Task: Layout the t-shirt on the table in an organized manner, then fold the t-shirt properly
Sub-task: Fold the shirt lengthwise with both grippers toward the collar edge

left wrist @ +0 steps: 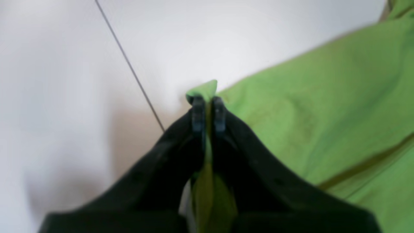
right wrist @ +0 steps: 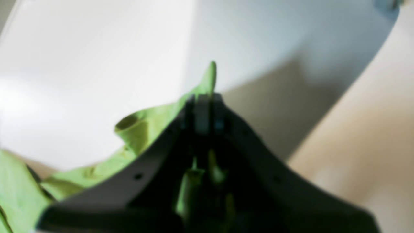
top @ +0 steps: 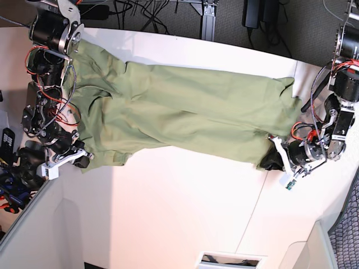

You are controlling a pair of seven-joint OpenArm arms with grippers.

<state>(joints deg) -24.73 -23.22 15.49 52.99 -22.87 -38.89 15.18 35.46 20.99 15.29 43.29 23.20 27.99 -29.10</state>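
The olive-green t-shirt (top: 185, 112) lies spread across the white counter (top: 168, 207), stretched from the counter's left edge to its right edge in the base view, along the far half of the surface, with folds and wrinkles gathered toward its left end. The left end effector (left wrist: 209, 106) is closed tight on a corner of the cloth: in the left wrist view its two dark fingertips (left wrist: 198, 111) are pressed together with a small green tip of fabric poking out above them and more cloth trailing down between the black fingers. Beside it the shirt spreads flat over the counter toward the right of that view, and a thin dark seam line (left wrist: 129, 64) crosses the white surface just to the left. In the base view this end effector (top: 276, 158) sits at the shirt's near corner by the counter's right edge. The right end effector (right wrist: 205, 111) is likewise clamped on the cloth, a narrow green edge standing up between its closed tips and a rolled fold of fabric just to the left. In the base view it (top: 83, 159) grips the shirt's near corner at the counter's left edge.
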